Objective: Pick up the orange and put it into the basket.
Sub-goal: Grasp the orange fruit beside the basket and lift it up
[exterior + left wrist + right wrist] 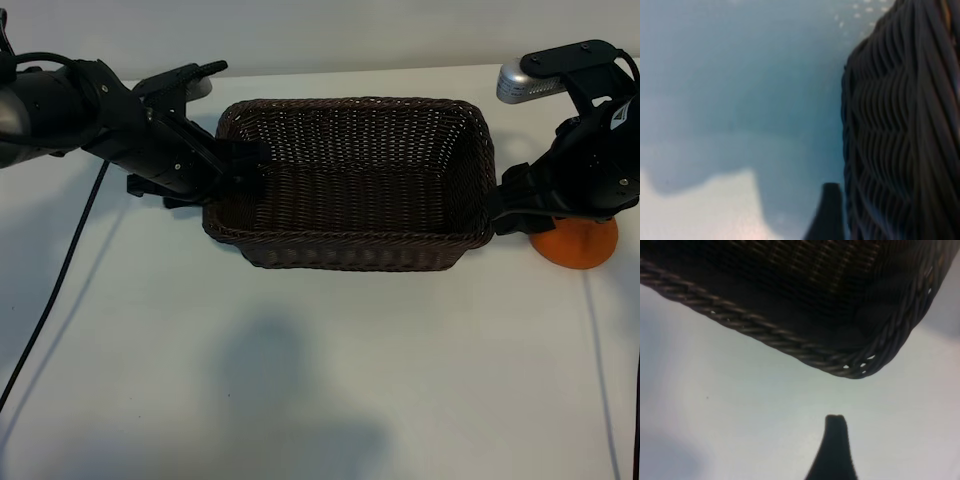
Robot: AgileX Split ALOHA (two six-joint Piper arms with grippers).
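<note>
both fingers (pixel 240 170) (pixel 505 205) flank the basket (pixel 355 115); orange (pixel 575 245) outside.

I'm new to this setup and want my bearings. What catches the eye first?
A dark wicker basket fills the middle of the white table, with a black arm pressed close at each end. An orange peeks out beneath the right arm, outside the basket.

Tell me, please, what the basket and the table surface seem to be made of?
The basket looks like woven wicker, dark brown and matte: interlaced strands and a braided rim show plainly, though natural or synthetic fibre cannot be told. The table seems a smooth white laminate or painted board with a slight sheen; soft shadows lie on it, no grain shows.
</note>
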